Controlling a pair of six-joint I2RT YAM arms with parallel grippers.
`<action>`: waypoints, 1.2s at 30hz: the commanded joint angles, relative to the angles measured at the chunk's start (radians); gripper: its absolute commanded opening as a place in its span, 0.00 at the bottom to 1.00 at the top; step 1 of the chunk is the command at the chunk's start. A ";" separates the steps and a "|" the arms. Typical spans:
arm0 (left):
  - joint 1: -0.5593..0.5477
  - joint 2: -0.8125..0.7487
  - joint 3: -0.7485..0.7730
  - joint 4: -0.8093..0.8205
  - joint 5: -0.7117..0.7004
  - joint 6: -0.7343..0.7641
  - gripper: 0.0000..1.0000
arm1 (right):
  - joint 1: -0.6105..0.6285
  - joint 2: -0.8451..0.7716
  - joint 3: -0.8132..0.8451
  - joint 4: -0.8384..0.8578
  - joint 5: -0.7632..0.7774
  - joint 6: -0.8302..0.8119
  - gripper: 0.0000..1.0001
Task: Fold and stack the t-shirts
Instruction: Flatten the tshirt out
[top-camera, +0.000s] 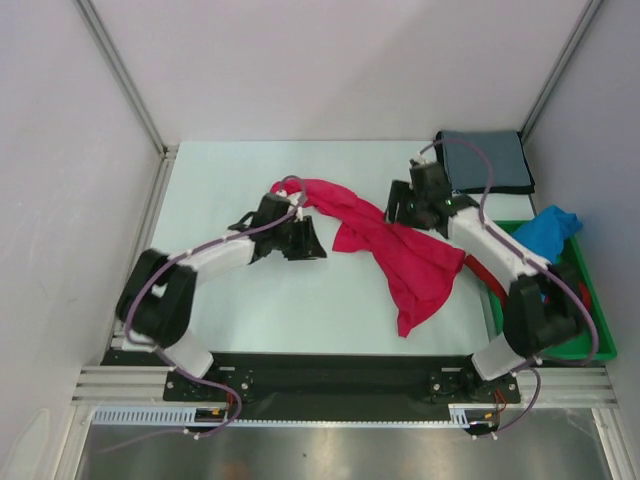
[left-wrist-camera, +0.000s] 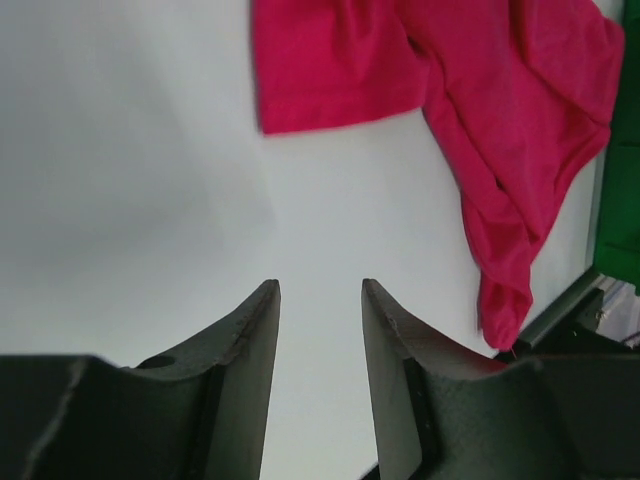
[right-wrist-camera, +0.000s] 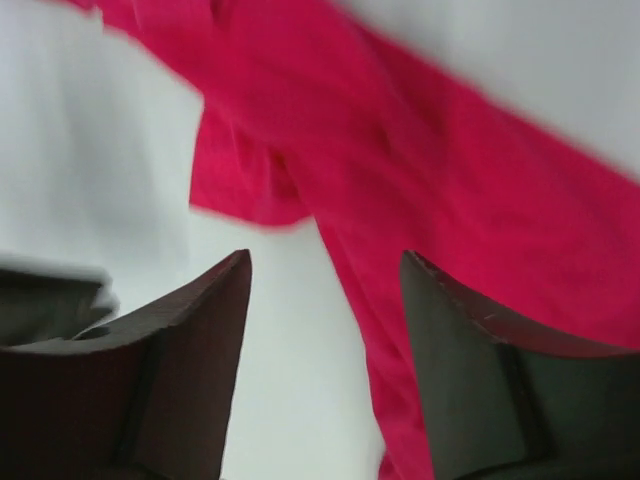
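Pink-red t-shirt (top-camera: 405, 255) lies rumpled and unfolded, from the middle of the surface (top-camera: 250, 300) toward its right edge. Left pincer (left-wrist-camera: 320, 290) apart, empty, beside the hem. Right pincer (right-wrist-camera: 325, 262) apart over the cloth; view blurred, contact unclear. Grey-blue t-shirt (top-camera: 488, 160) folded at the far right corner, probably the stack base. Left half offers spreading room.

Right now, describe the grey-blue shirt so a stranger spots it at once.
Start at the white table and go to its far right corner, beyond the green tray. The grey-blue shirt lies folded flat, unlike the crumpled pink-red shirt mid-table and the blue shirt bunched in the tray.
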 joint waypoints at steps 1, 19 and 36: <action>-0.033 0.146 0.155 0.101 -0.060 0.005 0.44 | 0.046 -0.177 -0.212 -0.019 -0.024 0.061 0.64; -0.129 0.527 0.469 -0.058 -0.267 -0.035 0.39 | 0.005 -0.578 -0.527 -0.098 -0.042 0.068 0.56; -0.117 0.149 0.169 -0.172 -0.629 -0.041 0.00 | 0.054 -0.523 -0.642 -0.098 -0.041 0.179 0.53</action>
